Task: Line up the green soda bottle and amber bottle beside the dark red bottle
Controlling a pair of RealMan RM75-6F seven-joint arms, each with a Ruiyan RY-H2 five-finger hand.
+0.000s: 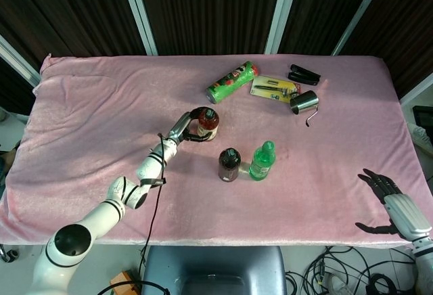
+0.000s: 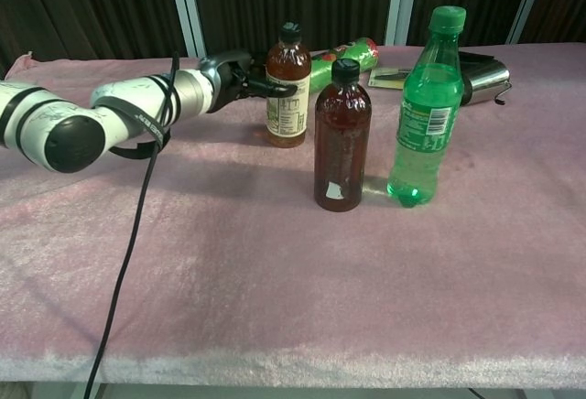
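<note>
Nearest, the dark red glass bottle [image 2: 342, 138] and green plastic soda bottle [image 2: 426, 111] stand paired. Behind, the left hand [image 2: 240, 79] wraps the amber labelled bottle [image 2: 287, 88], tilting it, presumably to carry it alongside. The right hand [image 1: 397, 208] idles, fingers spread and empty.

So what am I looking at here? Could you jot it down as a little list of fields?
setting: pink cloth table
left hand: fingers wrapped around the amber bottle, which tilts slightly
right hand: open, at the table's near right edge, holding nothing
dark red bottle: upright, mid-table
green soda bottle: upright, right beside the dark red one
other things: chip can lying down, metal cup, black case
</note>
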